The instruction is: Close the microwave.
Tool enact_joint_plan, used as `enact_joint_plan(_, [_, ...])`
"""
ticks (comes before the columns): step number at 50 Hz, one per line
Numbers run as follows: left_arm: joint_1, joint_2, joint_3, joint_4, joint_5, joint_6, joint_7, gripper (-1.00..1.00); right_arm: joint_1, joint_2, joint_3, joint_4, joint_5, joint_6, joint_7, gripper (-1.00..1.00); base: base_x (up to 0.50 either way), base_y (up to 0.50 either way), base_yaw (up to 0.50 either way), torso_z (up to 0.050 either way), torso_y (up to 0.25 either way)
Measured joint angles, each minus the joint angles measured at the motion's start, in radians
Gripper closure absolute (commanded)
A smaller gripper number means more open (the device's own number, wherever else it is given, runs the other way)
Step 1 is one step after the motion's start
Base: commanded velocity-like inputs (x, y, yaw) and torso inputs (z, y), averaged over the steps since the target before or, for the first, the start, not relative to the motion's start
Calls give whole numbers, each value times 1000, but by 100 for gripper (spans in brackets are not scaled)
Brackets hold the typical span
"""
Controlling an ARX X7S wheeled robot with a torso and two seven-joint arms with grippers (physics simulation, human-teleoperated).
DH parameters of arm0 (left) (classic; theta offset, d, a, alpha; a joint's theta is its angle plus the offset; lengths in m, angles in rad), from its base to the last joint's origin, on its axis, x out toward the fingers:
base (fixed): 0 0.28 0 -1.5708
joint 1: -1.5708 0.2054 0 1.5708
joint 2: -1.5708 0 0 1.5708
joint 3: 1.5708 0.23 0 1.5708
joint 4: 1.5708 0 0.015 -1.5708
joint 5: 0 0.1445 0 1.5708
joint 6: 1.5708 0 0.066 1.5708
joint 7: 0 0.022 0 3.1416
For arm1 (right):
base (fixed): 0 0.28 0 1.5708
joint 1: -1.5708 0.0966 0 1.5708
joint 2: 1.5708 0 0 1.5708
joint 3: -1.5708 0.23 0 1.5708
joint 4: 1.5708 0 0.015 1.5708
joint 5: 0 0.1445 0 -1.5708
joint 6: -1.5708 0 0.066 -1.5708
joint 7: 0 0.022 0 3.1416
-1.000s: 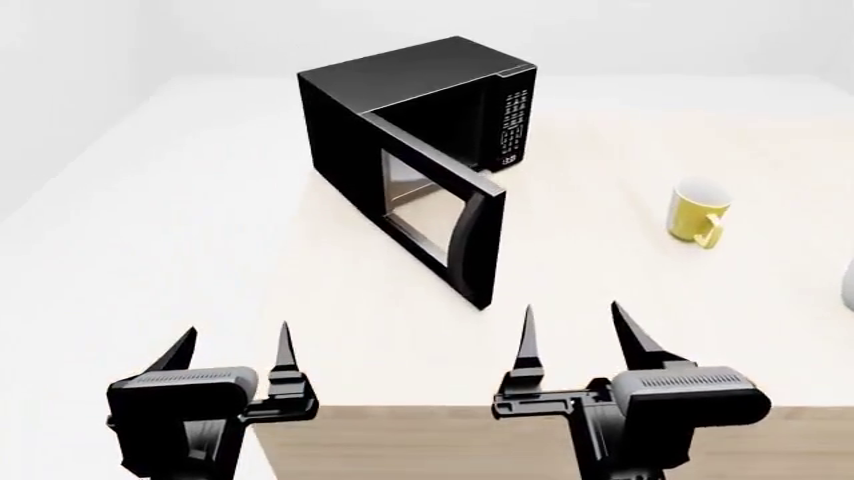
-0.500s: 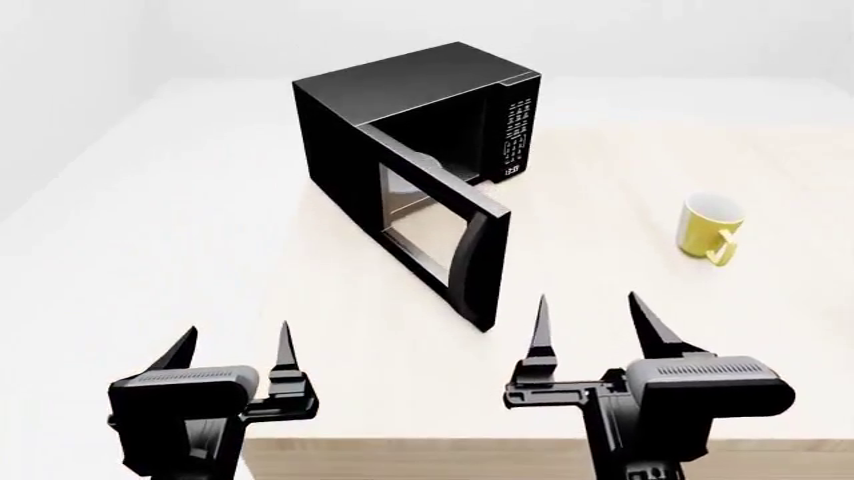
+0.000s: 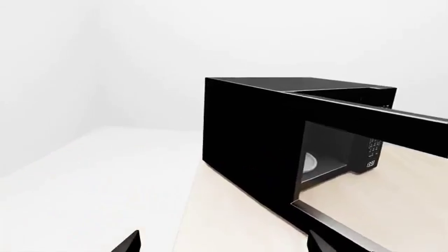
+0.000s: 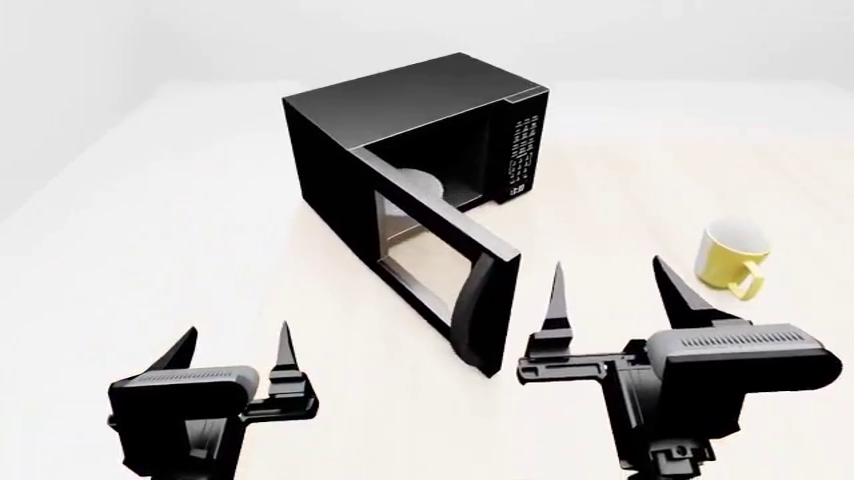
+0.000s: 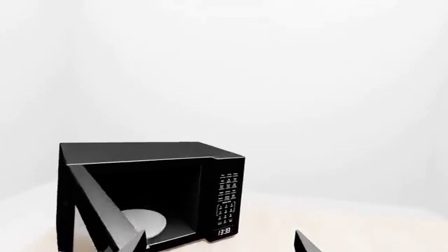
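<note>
The glossy black microwave (image 4: 400, 110) stands on the pale table with its door (image 4: 434, 255) swung wide open toward me, the curved handle (image 4: 483, 320) at the door's near edge. Inside lies a white round plate (image 5: 144, 223). The white-marked button panel (image 4: 518, 150) faces right. My right gripper (image 4: 607, 295) is open, its fingertips just right of the door's free edge, holding nothing. My left gripper (image 4: 230, 350) is open at the near left, well short of the microwave (image 3: 259, 131).
A yellow mug (image 4: 734, 258) stands on the table (image 4: 200, 240) to the right of my right gripper. The table's lighter surface stretches to the left of the microwave.
The view has moved closer to the microwave. My right gripper has advanced forward and up, nearer the open door's edge. The left gripper has kept its place.
</note>
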Motion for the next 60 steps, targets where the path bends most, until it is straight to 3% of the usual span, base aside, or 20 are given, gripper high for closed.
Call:
enact_joint_plan(11, [-1,-3,4,-2,-3,3,-4,-100,23,10,10,-37,10,36,10,-100,146,0,0,0,0])
enact_joint_plan(26, [-2,-8,9,-3,-8,4,-11,-100,49,21,7,-68,12,69,21,-100,0,473,0,0,0])
enact_joint_plan(60, [-4,-20,18,-9,-18,11,-23,-100,90,30,-7,-91,19,107,38,-100,165,0,0,0,0])
